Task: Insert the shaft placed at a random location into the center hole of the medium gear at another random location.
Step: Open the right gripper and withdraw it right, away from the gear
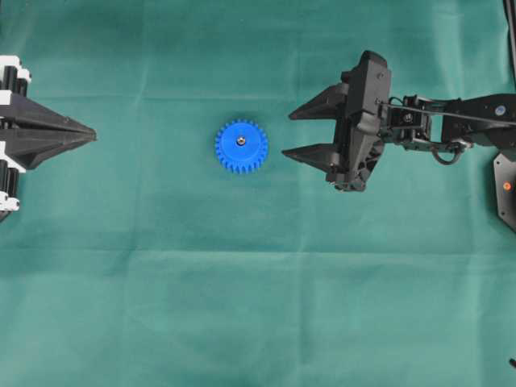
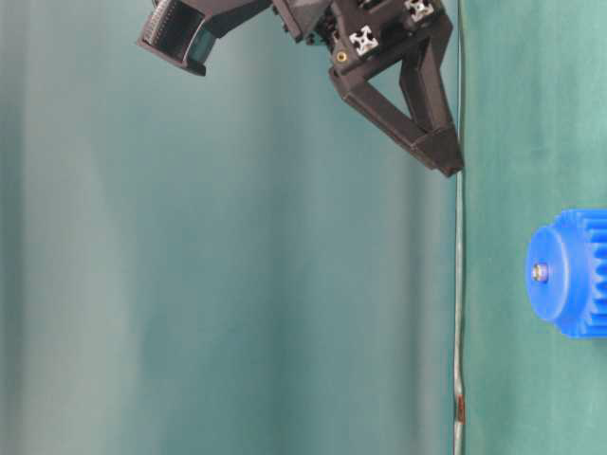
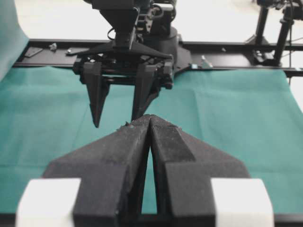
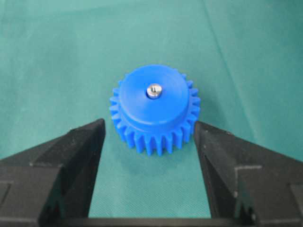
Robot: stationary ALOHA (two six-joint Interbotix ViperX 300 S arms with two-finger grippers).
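Insertion looks done: shaft (image 4: 154,90) sits in the centre hole of the gear (image 1: 241,146), mid-worktop (image 1: 242,306). Right claw (image 1: 297,132) at the gear's 3 o'clock, spread wide, empty, not touching. Left claw (image 1: 90,135) at 9 o'clock, pressed closed, empty. Next: likely only pull clear without nudging the gear.

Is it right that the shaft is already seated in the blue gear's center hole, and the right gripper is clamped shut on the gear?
Not quite. The shaft does sit in the gear, but the right gripper is open, clear of the gear, as the overhead view shows.
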